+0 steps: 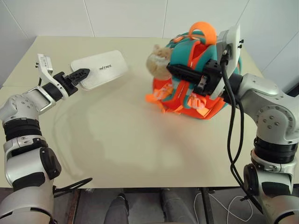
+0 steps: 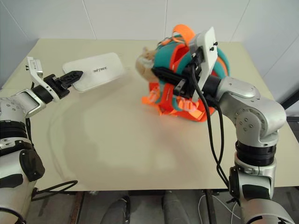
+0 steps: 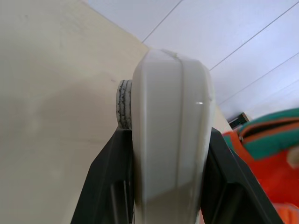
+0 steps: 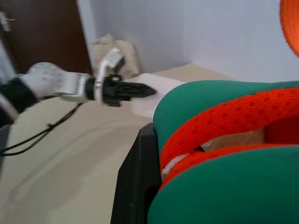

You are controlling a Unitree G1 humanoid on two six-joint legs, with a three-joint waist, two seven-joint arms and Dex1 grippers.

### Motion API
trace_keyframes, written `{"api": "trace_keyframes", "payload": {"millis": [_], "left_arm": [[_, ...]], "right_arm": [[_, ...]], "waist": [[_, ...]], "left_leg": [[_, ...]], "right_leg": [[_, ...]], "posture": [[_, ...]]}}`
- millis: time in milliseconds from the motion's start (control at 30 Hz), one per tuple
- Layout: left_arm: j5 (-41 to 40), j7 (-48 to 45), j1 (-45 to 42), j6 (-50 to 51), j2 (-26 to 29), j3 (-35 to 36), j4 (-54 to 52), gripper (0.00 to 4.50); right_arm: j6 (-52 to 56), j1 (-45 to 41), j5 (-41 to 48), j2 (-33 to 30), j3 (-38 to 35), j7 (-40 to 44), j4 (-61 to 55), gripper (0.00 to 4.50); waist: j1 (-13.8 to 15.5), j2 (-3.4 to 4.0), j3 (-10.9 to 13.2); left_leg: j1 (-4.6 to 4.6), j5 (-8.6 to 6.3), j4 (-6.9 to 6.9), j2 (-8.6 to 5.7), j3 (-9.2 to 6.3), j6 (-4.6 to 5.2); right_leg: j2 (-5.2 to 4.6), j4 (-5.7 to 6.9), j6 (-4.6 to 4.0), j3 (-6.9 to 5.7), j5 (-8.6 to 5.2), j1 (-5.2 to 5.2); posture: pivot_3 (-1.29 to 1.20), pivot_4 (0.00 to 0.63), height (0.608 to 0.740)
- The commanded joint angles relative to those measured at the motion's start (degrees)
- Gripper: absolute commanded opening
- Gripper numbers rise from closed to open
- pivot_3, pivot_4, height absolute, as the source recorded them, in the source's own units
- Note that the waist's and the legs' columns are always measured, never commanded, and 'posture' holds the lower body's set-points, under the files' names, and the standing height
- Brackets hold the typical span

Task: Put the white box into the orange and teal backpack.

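Between the two arms lies the gap that the coming move has to cross. The white box (image 1: 99, 69) is held at the far left of the desk (image 1: 117, 140), and the backpack (image 1: 196, 74) stands on the desk's right half, well apart from it.

The left hand (image 1: 78, 76) is clamped on the box's near short end, and the left wrist view shows the two black fingers (image 3: 107, 182) pressed against the box's flat faces, one on each side. The box's long axis runs away from this hand, towards the far right, so its free end already aims roughly at the backpack. From the head views it is hard to tell whether the box is fully clear of the desk or its far end rests on it.

The right hand (image 1: 187, 73) is on the backpack, fingers together on its top, among the orange mesh and teal edging near the opening. The right wrist view looks across that teal rim towards the left hand and the box beyond. A beige plush toy (image 1: 159, 60) hangs on the side of the backpack that faces the box.

Judging by this layout, the left arm is the one to carry the box rightwards, leading with its free end, while the right hand holds the mouth up. The toy sits close to that path and could catch the box's leading corner.
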Motion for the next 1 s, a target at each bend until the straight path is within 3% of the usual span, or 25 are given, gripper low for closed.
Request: {"api": "trace_keyframes", "payload": {"millis": [33, 167, 300, 500, 700, 1000], "left_arm": [[0.94, -2.41, -2.41, -2.56, 1.6, 0.17, 1.01, 1.32], [1.72, -4.38, -3.27, -4.06, 1.82, -0.34, 2.38, 1.32], [2.91, -9.5, -2.46, -9.42, 1.79, -1.4, 0.43, 1.32], [0.09, -27.01, 5.6, -20.4, 2.48, -1.08, -11.99, 1.32], [-5.45, -36.74, 7.83, -17.8, 5.04, 1.29, -17.27, 1.32], [-7.56, -42.42, 6.06, -10.37, 8.42, -1.96, -20.7, 1.32]], "right_arm": [[1.39, 0.68, 6.11, -2.79, -3.72, 0.82, -5.51, 0.0], [2.76, 2.27, 12.64, -5.17, -5.39, 0.84, -7.5, 0.0], [1.88, 6.92, 12.92, -7.7, -4.55, 1.39, -9.38, 0.0], [1.62, 13.97, 13.9, -10.78, -5.33, 0.51, -12.03, 0.0], [1.18, 19.66, 14.49, -13.11, -6.97, -0.32, -12.94, 0.0], [-0.69, 21.16, 13.44, -12.91, -5.76, -1.68, -11.93, 0.0]], "waist": [[0.43, 0.0, 0.0], [1.08, -0.01, 0.0], [1.36, -0.01, 0.0], [1.31, -0.01, 0.0], [1.4, -0.02, 0.01], [1.45, -0.03, 0.01]], "left_leg": [[0.0, 0.0, 0.02, 0.0, 0.0, 0.0], [-0.01, 0.0, 0.03, 0.0, 0.0, 0.01], [-0.03, 0.0, 0.03, 0.0, 0.0, 0.01], [-0.05, -0.01, 0.0, 0.02, 0.02, 0.01], [-0.04, -0.01, 0.15, 0.03, 0.01, 0.03], [0.01, -0.02, 0.28, 0.03, -0.01, 0.05]], "right_leg": [[0.0, 0.0, 0.0, 0.0, 0.0, 0.0], [0.0, 0.0, 0.0, -0.01, -0.01, 0.0], [0.0, -0.03, -0.01, -0.03, -0.01, 0.0], [-0.01, -0.11, -0.04, -0.02, -0.02, 0.01], [0.01, 0.01, -0.07, -0.04, -0.05, 0.02], [0.02, 0.07, -0.06, -0.05, -0.05, 0.11]], "posture": [[0.0, 0.15, 0.74], [0.0, 0.15, 0.74], [0.0, 0.15, 0.74], [0.0, 0.15, 0.74], [0.0, 0.15, 0.74], [0.0, 0.15, 0.74]]}}
